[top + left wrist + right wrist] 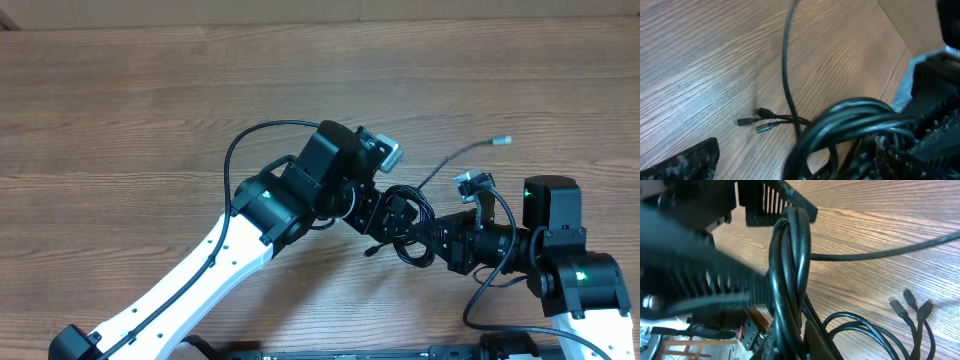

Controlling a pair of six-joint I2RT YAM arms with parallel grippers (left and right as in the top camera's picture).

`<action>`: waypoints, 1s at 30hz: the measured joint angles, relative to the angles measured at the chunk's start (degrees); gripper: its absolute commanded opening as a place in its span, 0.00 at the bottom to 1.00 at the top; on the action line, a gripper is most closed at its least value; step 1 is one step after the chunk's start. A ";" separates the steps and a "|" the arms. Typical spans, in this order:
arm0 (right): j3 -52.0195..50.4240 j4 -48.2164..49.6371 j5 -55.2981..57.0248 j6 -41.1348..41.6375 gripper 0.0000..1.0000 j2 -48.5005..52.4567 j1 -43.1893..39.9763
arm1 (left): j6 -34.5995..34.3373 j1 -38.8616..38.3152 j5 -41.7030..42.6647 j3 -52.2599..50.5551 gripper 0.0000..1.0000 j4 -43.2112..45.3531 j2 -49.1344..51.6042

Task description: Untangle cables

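From overhead, the cables (405, 225) sit bunched in a knot of dark loops held above the wooden table (150, 90). They lie just left of the right gripper (432, 238), squeezed between it and the left gripper (385, 212). One cord leaves the knot and runs up and to the right, past the far side of the right gripper. It ends in a silver-tipped plug (500, 141) that points right.

On the left wrist camera the loops fill the lower right of the picture. This view shows three small plug ends (757, 121) fanned out above the wood, tips pointing left, and a single cord climbing straight out of the top. One pad (687, 160) of the left gripper is well apart from the loops, so its jaws stand wide. I see nothing clamped between them.

On the right wrist camera the strands lie side by side, their long axis running top to bottom. The right gripper's ribbed fingers (775, 205) are closed against them, pinching the bunch. The plug ends show again beside the right gripper, at the lower right, while one cord stretches off the right edge.
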 measured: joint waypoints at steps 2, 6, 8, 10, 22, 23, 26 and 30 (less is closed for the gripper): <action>0.00 -0.04 0.00 0.00 0.04 0.00 0.00 | -1.73 2.12 0.72 0.00 1.00 -0.02 -0.15; 0.00 -0.15 0.02 0.00 0.04 0.00 0.00 | -3.98 7.02 4.33 0.00 1.00 -0.02 -1.27; 0.00 -0.13 0.00 -0.02 0.04 0.00 0.00 | -4.37 9.90 7.37 0.00 1.00 -0.44 -2.19; 0.00 0.07 0.00 0.13 0.04 0.00 0.00 | -4.35 12.90 11.04 0.00 1.00 -1.46 -3.17; 0.00 7.61 -2.82 6.40 0.04 0.00 0.00 | 2.51 21.07 22.91 0.33 0.91 -16.74 -5.03; 0.00 9.05 -3.91 6.69 0.04 0.00 0.00 | 3.93 21.07 23.15 0.35 0.89 -17.86 -5.03; 0.00 13.20 -6.99 7.63 0.04 0.00 0.00 | 7.78 21.07 23.58 0.37 0.86 -20.33 -5.05; 0.00 20.02 -10.14 11.63 0.04 0.00 0.00 | 11.43 21.07 23.80 0.37 0.86 -20.70 -5.05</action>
